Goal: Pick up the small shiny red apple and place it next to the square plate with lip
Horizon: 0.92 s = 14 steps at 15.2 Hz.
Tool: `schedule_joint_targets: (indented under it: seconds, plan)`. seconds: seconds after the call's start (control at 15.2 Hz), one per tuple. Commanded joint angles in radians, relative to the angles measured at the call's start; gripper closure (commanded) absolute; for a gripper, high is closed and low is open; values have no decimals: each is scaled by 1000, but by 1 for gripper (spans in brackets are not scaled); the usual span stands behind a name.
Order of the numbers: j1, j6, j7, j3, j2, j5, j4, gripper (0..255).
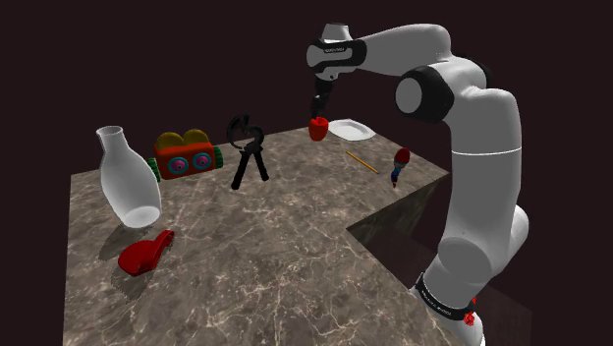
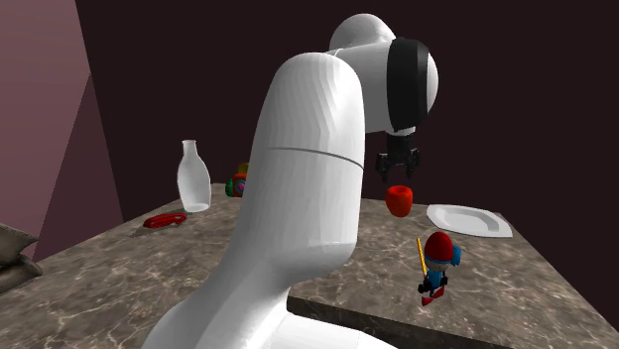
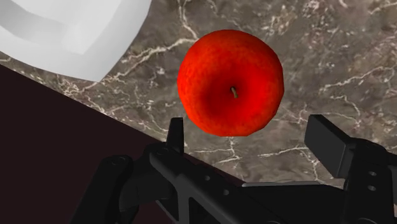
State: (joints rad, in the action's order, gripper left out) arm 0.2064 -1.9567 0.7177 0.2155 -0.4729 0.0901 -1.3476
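Surface: dark brown marble tabletop (image 1: 255,246), white veining, with a stepped cut-out on the arm's side. Room is mostly dark maroon. There is a pink wall (image 2: 45,119) at the second exterior view's left.

Containers: a white carafe (image 1: 129,179) stands upright near the shoulder view's left edge; can't see inside it. The white square plate (image 1: 351,129) with raised lip lies flat at the far edge of the table.

The red apple (image 3: 230,83) is directly under the gripper (image 2: 399,174), stem up, off the plate and near its corner, with a strip of marble between them. Can't tell if it's resting on the marble or just above it.

Pincer is wide: fingers (image 3: 175,132) stand apart either side of the apple, not touching it.

Other items on the table:
- black pliers (image 1: 248,155)
- colourful toy (image 1: 184,157) beside the carafe
- yellow pencil (image 1: 362,162)
- small figure (image 2: 437,266) in a red cap near the edge
- red item (image 1: 145,254) near the carafe
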Motion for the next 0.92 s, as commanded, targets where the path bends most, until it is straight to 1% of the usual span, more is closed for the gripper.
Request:
schedule_joint_targets:
  seconds: [0.0, 0.07, 0.33, 0.86]
  plan:
    - [0, 0, 0, 0, 0, 0, 0, 0]
    - [0, 0, 0, 0, 0, 0, 0, 0]
    - [1, 112, -5, 3, 25, -6, 88, 0]
    - [1, 112, -5, 3, 25, -6, 88, 0]
